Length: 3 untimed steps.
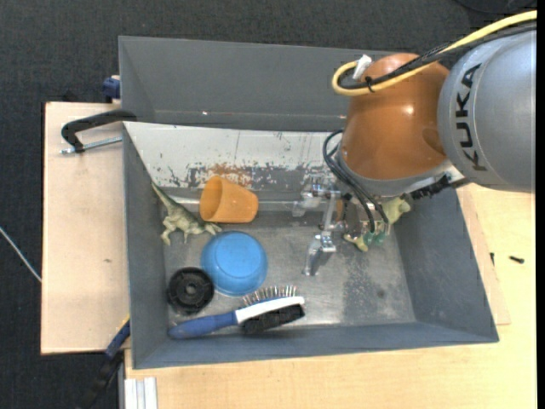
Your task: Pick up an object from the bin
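single overhead camera, tilted slightly sideways, looking down into bin

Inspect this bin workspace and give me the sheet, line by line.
Surface: grey metal bin, floor scuffed, back wall scratched.
Job's things: orange cup on its side at the back; pale toy dinosaur left of it; blue bowl mid-left; black round disc beside the bowl; blue-handled brush along the front; pale yellow-green object by the gripper.
Clutter: nothing seen.
Grippers: gripper right of the bowl, down at a pale yellow-green object.
Cables: yellow cable over the orange wrist cover; dark wires beneath it.
Surroundings: dark carpet behind the bin.
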Each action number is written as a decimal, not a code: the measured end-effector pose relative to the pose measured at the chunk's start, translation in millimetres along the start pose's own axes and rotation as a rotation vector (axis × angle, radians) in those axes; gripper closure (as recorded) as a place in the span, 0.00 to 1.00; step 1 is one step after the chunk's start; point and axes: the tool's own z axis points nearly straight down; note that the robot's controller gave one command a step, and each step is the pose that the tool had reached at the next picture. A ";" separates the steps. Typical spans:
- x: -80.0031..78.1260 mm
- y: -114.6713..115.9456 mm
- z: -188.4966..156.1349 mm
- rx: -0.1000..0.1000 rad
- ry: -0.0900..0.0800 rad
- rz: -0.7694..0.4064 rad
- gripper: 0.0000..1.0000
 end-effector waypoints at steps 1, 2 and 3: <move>37.9 81.6 55.0 -0.002 0.007 -0.129 0.00; 14.8 58.8 110.3 -0.004 -0.015 -0.505 0.00; 17.1 56.9 110.7 -0.002 -0.001 -0.505 1.00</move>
